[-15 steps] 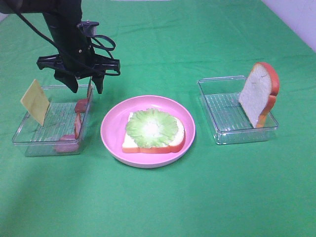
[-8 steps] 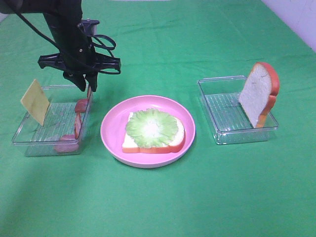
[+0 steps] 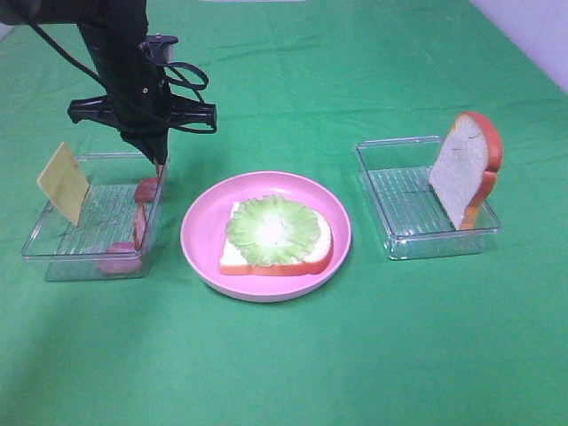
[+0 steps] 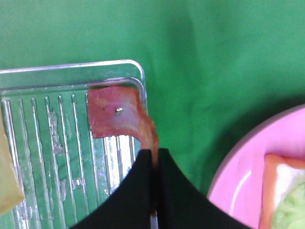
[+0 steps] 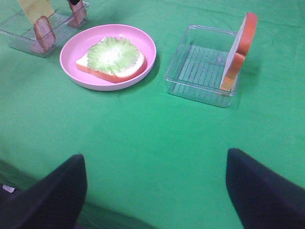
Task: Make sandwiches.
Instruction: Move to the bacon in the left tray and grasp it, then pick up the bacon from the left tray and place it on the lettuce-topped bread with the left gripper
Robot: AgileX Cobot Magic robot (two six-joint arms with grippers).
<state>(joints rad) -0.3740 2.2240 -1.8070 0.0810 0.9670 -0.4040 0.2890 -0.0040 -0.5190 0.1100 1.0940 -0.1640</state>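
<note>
Your left claw (image 4: 155,156) is pinched shut on the top end of a bacon strip (image 4: 116,114) in the tray (image 4: 71,66) corner; it looks light and floppy, so expect it to dangle.

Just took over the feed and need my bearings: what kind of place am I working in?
Likely a staged robot test table, not a real kitchen: green cloth covers it, toy bread with lettuce sits on a pink plate, clear trays hold the other pieces.

Left gripper (image 3: 158,158) points down, jaws pinched together; right gripper (image 5: 155,157) jaws spread wide
</note>
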